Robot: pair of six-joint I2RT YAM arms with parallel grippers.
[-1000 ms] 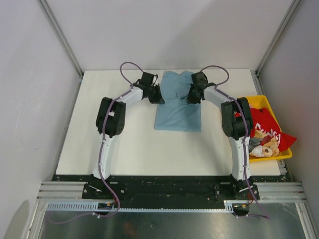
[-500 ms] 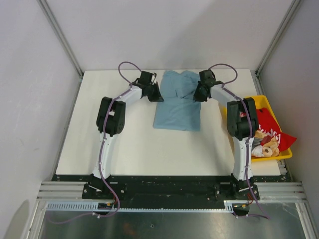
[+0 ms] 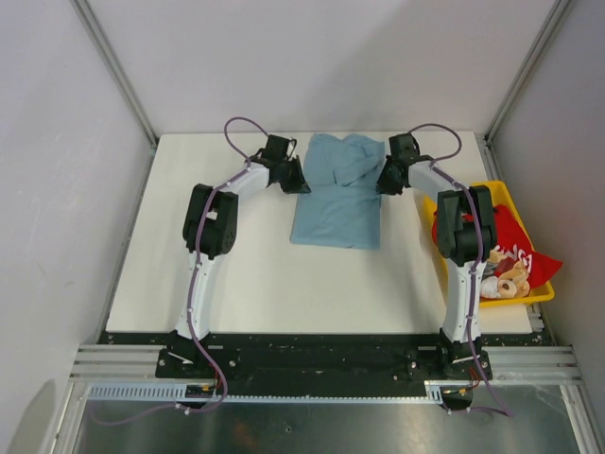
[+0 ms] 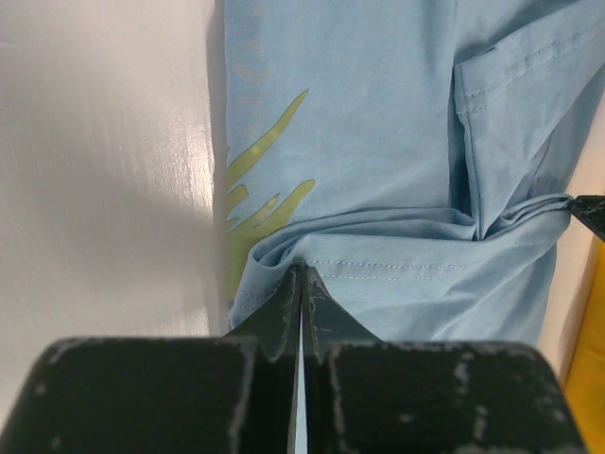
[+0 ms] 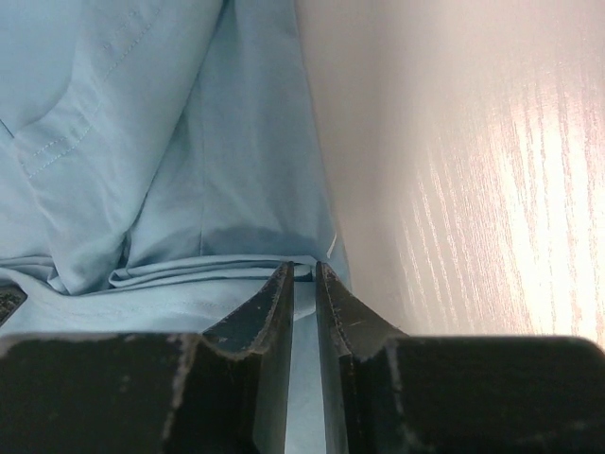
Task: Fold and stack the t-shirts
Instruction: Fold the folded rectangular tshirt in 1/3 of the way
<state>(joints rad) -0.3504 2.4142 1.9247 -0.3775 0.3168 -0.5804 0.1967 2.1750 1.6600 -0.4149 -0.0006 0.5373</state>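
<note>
A light blue t-shirt (image 3: pixel 337 197) lies partly folded at the back middle of the white table. My left gripper (image 3: pixel 296 177) sits at its left edge; in the left wrist view the left gripper (image 4: pixel 301 271) is shut on a bunched fold of the blue t-shirt (image 4: pixel 378 142). My right gripper (image 3: pixel 388 180) is at the shirt's right edge; in the right wrist view the right gripper (image 5: pixel 302 270) has its jaws a little apart, tips at a fold of the blue t-shirt (image 5: pixel 189 142). A red t-shirt (image 3: pixel 508 235) with white lettering lies in the bin.
A yellow bin (image 3: pixel 543 294) stands at the table's right edge, also holding a beige and white patterned cloth (image 3: pixel 501 282). Bare white table (image 3: pixel 236 274) spreads in front of the shirt. Grey walls and metal frame posts close in the sides and back.
My right gripper has slid rightward from over the shirt to its right edge, and its jaws have parted slightly. The left gripper has stayed put, still shut.
</note>
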